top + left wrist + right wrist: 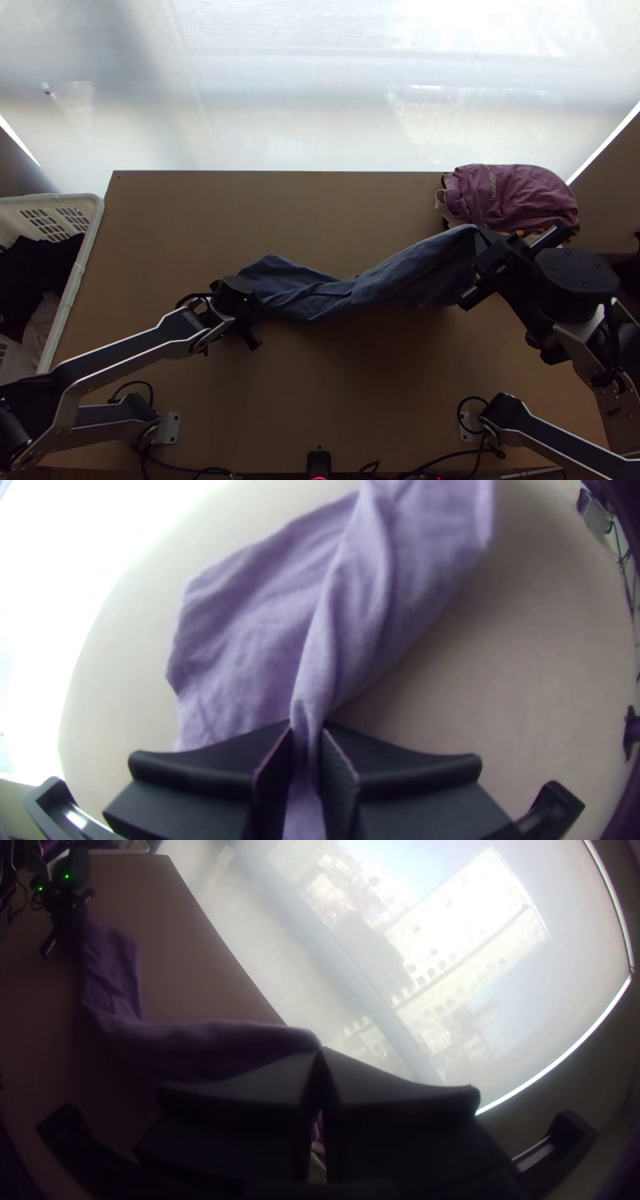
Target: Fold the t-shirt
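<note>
Far left: a white plastic basket of openwork sides (80, 264), holding dark and pale cloths, beside the light wooden bench (200, 216).

Next, left tool (250, 308): black, closed on the garment, a narrow gathered band of cloth pinched between its two wide flat fingers.

Centre: one blue-grey fabric t-shirt (320, 294), stretched between the two tools across the middle of the bench; bunched lengthwise, creased and twisted, with a wider flap opening out near the left tool and its other end raised above the bench.

Right of centre, right tool (483, 242): black, closed, gripping the raised end of the t-shirt.

At the far right corner of the bench: one mauve fabric bundle (520, 196), rumpled, near the right tool.
</note>
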